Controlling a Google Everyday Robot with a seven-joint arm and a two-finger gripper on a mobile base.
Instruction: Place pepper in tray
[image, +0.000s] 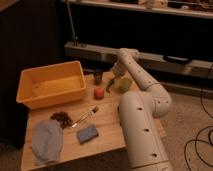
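Note:
The pepper (110, 85) is a small dark green curved shape at the back of the wooden table, between a red-orange fruit and a pale green cup. My gripper (113, 77) hangs from the white arm directly over the pepper's upper end, at or very near it. I cannot tell whether it touches the pepper. The tray (52, 68) is a large yellow-orange bin on the table's left back part, to the left of the gripper, and it looks empty.
A round red-orange fruit (99, 93) lies left of the pepper and a pale green cup (125, 85) right of it. A dark cup (98, 76) stands by the tray's right wall. A brush (86, 117), a blue sponge (87, 134), a grey cloth (47, 142) and a dark cluster (62, 119) lie in front.

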